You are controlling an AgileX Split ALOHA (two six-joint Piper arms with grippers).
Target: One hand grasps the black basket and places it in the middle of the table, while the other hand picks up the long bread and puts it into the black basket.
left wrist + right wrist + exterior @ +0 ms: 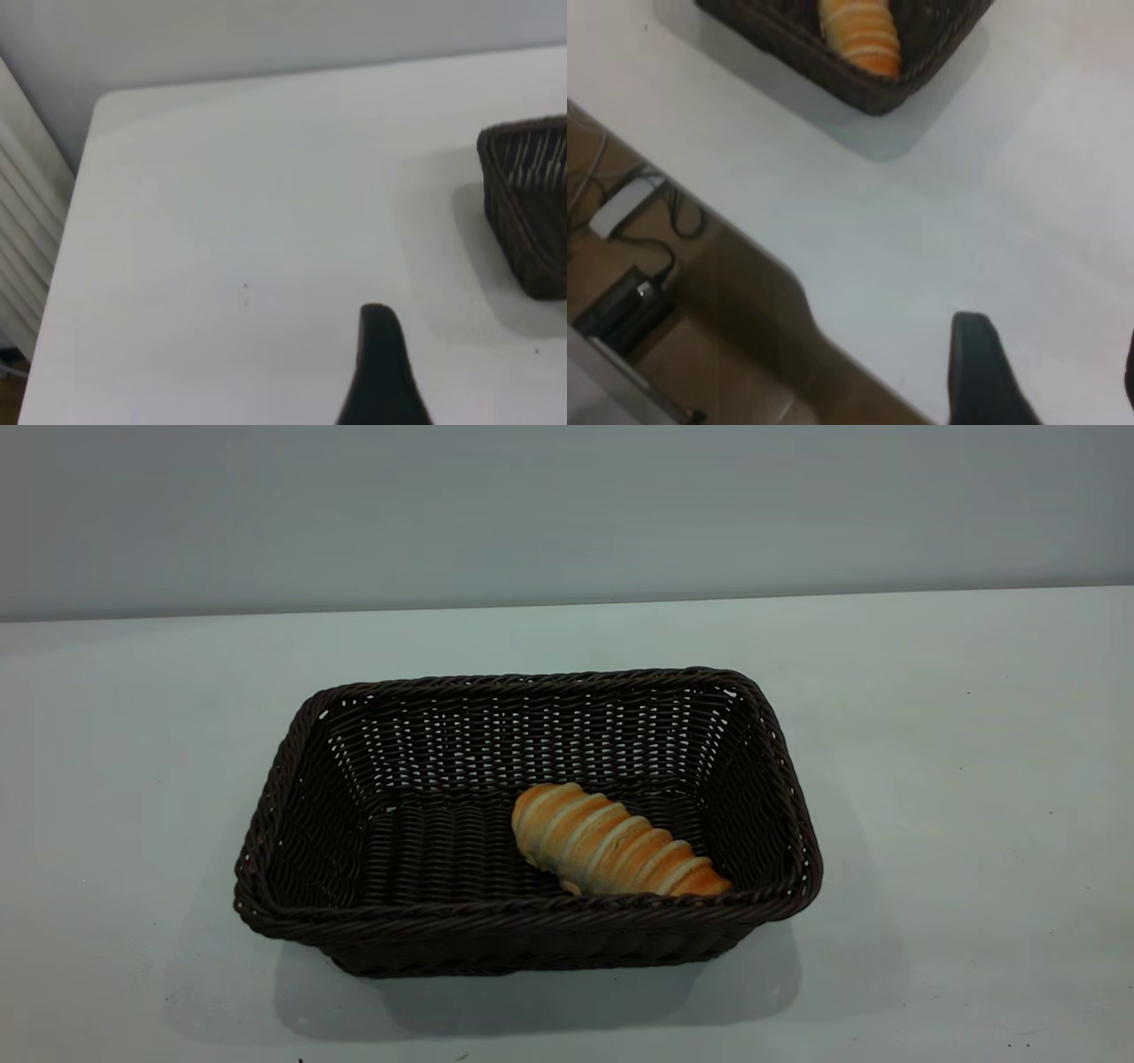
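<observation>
The black basket [528, 921] stands in the middle of the table [957, 797]. The long bread [613, 843] lies inside it on the basket floor, toward the front right, slanted. Neither gripper shows in the exterior view. My left gripper [474, 381] hovers over bare table to the basket's left, well away from it. One dark finger [381, 372] shows with nothing held, and a corner of the basket [532, 204] is in view. My right gripper [1052, 372] is open and empty over the table's edge. The basket [868, 84] and the bread [864, 35] lie far from it.
The table's left edge [66, 230] and a white ribbed panel [22, 230] show beside the left arm. Beyond the table's edge by the right arm, the brown floor carries cables and a power strip [625, 208]. A grey wall [567, 505] stands behind the table.
</observation>
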